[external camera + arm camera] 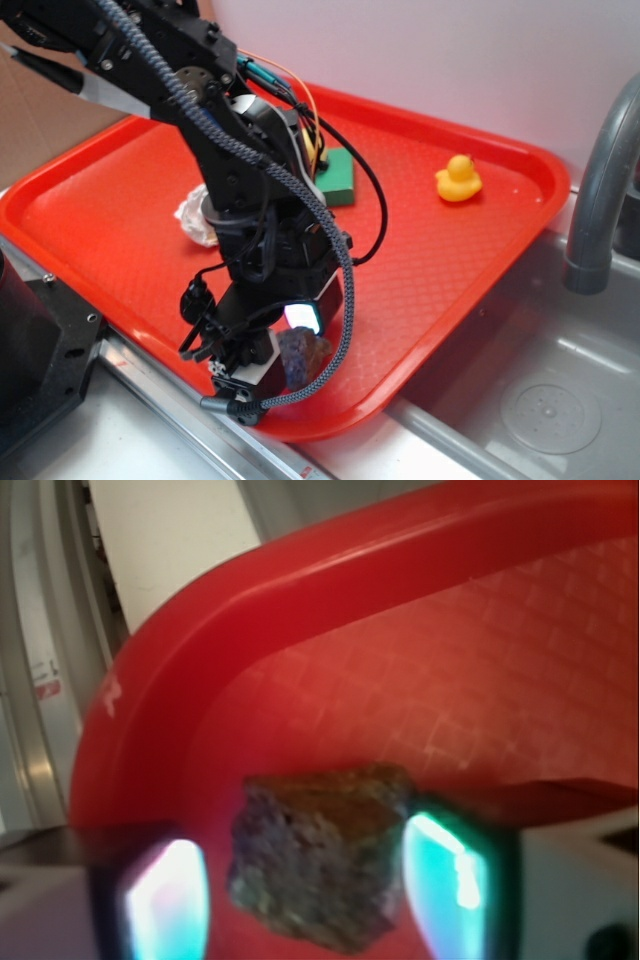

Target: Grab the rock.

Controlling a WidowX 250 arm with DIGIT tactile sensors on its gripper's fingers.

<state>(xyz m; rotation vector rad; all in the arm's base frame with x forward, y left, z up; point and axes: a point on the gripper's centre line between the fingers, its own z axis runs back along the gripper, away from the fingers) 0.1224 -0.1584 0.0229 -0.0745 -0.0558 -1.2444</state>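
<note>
While jaws flank it, rock (320, 870) sits on tray (300, 590).

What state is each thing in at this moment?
hand: open, fingers either side of the rock, not clamped
rock: between the fingers, near the tray's corner
duck: upright on the tray
paper ball: crumpled, partly hidden by the arm
green block: lying flat
tray: flat beside the sink
</note>
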